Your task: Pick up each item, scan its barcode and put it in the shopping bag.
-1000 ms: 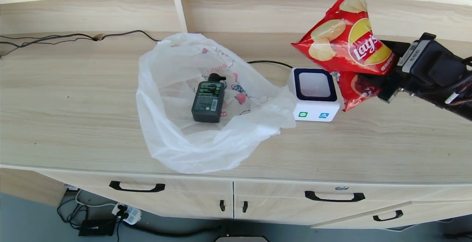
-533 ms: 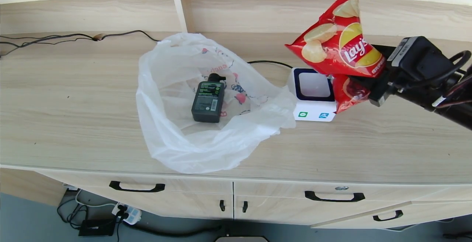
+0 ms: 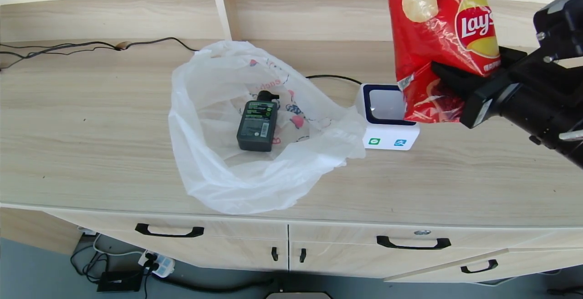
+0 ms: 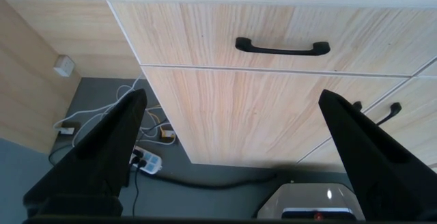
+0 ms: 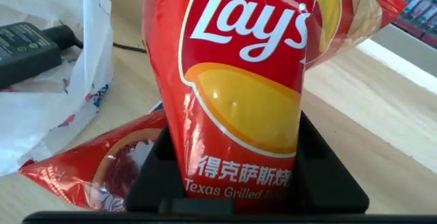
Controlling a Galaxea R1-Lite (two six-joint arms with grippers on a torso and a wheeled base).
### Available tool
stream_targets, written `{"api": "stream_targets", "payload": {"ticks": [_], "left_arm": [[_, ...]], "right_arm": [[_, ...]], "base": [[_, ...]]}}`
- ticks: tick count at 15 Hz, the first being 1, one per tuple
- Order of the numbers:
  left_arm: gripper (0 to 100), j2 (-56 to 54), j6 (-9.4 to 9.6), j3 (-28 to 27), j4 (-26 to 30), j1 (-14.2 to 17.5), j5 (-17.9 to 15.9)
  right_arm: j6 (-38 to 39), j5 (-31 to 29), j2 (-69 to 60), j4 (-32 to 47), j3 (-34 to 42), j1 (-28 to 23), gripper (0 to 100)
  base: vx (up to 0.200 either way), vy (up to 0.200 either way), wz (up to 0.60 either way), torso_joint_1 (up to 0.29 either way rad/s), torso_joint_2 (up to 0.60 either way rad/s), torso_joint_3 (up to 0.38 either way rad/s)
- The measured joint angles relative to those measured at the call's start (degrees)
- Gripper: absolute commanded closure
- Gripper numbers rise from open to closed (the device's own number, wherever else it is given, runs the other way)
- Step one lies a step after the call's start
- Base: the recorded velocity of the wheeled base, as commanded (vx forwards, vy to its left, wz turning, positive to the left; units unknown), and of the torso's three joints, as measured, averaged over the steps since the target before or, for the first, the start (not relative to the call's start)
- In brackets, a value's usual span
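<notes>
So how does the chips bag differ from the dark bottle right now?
The chips bag is red; the dark bottle is black with a green label. The chips bag is held upright in the air by the right tool, near the scanner; the dark bottle lies flat inside the shopping bag. Both are packaged goods.

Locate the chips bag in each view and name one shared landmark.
Head view: chips bag upper right, over the scanner.
Right wrist view: chips bag centre, held upright.
Left wrist view: drawer fronts instead.
Shared landmark: shopping bag, head and right wrist views.
</notes>
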Motion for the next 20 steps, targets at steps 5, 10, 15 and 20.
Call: {"api": "stream_targets", "payload": {"ticks": [5, 10, 15, 20], "left_arm": [[0, 0.0, 0.0, 0.0, 0.0, 0.0, 0.0], [0, 0.0, -0.41, 0.0, 0.0, 0.0, 0.0], [0, 0.0, -0.56, 0.0, 0.0, 0.0, 0.0], [0, 0.0, -1.82, 0.0, 0.0, 0.0, 0.0]], "right_arm": [[7.7, -8.3, -4.5, 0.6, 1.1, 4.6, 100], [11.8, -13.3, -7.2, 1.2, 2.1, 9.0, 100], [14.2, -14.4, -8.1, 2.4, 0.9, 8.7, 100], [19.0, -13.1, -8.1, 13.1, -7.5, 5.0, 100]], "base": [[0.0, 0.0, 0.0, 0.0, 0.0, 0.0], [0.0, 0.0, 0.12, 0.0, 0.0, 0.0], [0.0, 0.0, 0.6, 0.003, 0.0, 0.001], [0.0, 0.0, 0.36, 0.0, 0.0, 0.0]]}}
